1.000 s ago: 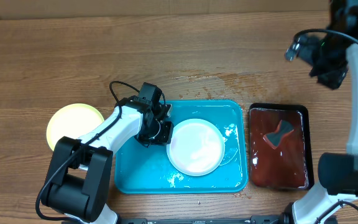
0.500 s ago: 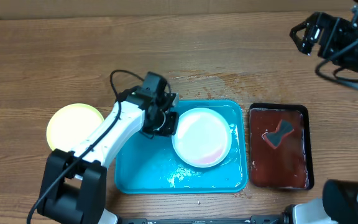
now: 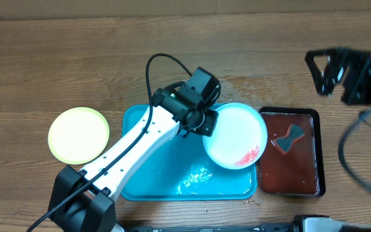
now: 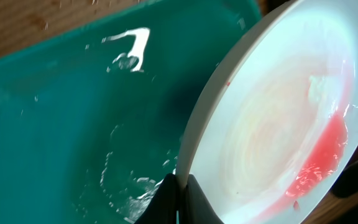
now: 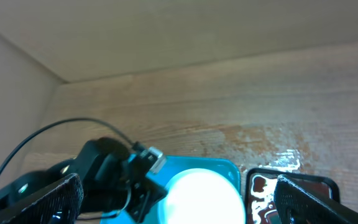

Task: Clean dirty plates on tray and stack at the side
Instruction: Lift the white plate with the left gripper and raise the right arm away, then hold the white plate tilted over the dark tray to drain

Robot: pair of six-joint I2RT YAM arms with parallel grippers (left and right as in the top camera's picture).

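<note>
Tray (image 3: pixel 167 169) corner hidden beneath white plate (image 3: pixel 234 132)

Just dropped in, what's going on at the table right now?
The left gripper is shut on the rim of the white plate and holds it tilted over the right end of the turquoise tray, close to the black tray. A red sauce smear shows on that plate, so it isn't clean yet. One yellow-green plate sits on the table left of the tray. The right gripper hangs open and empty at the far right.
</note>
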